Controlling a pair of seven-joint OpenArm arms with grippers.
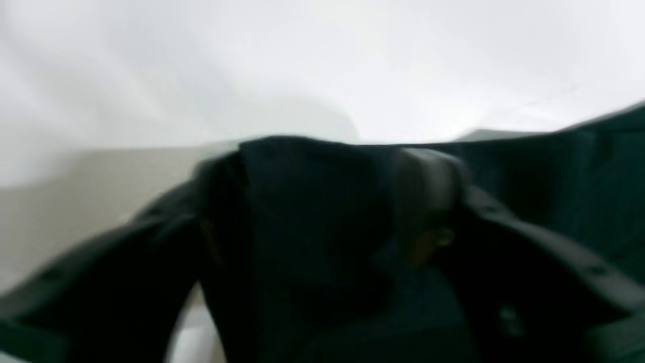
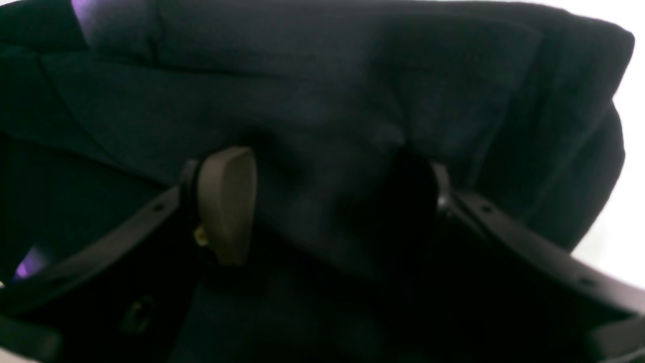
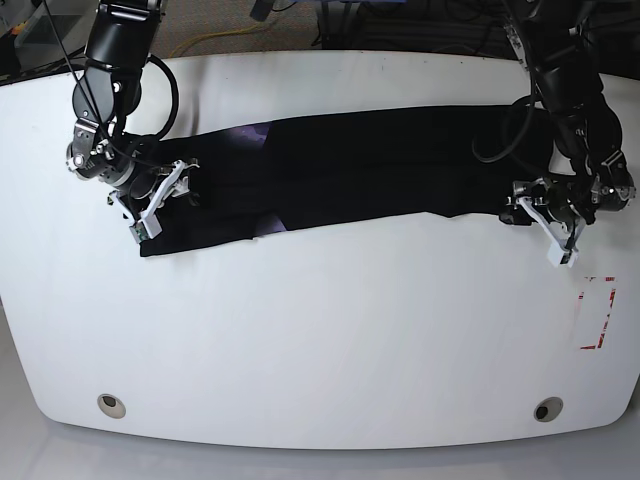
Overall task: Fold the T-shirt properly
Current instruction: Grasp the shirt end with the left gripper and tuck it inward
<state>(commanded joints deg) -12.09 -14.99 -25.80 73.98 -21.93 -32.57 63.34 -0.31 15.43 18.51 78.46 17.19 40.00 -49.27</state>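
Left claw (image 1: pixel 322 201) and right claw (image 2: pixel 327 201) both released, fingers spread wide over dark cloth, no pinch seen in either wrist view. Tabletop (image 3: pixel 330 340): white, rounded near corners, widest thing in sight. T-shirt (image 3: pixel 340 165): black, laid in a long band across the far half of the tabletop, reaching from under the right claw to under the left; lettering and graphic cannot be made out. Its near edge dips at the right claw's end and runs unevenly across to the other. Left arm (image 3: pixel 580 120) comes in over one end of the band, right arm (image 3: pixel 105 125) over the other. Left wrist view: a cloth corner shows between the blurred fingers, pale surface beyond it. Right wrist view: overlapping layers and creases lie below and between the fingers, cloth edges stepped at one side. Smaller finds: two round fittings (image 3: pixel 111 406) near the tabletop's near edge, well apart; broken red marks (image 3: pixel 597 312) toward the left arm's side; purple patches (image 3: pixel 268 225) along the cloth's margins, nearer the right claw
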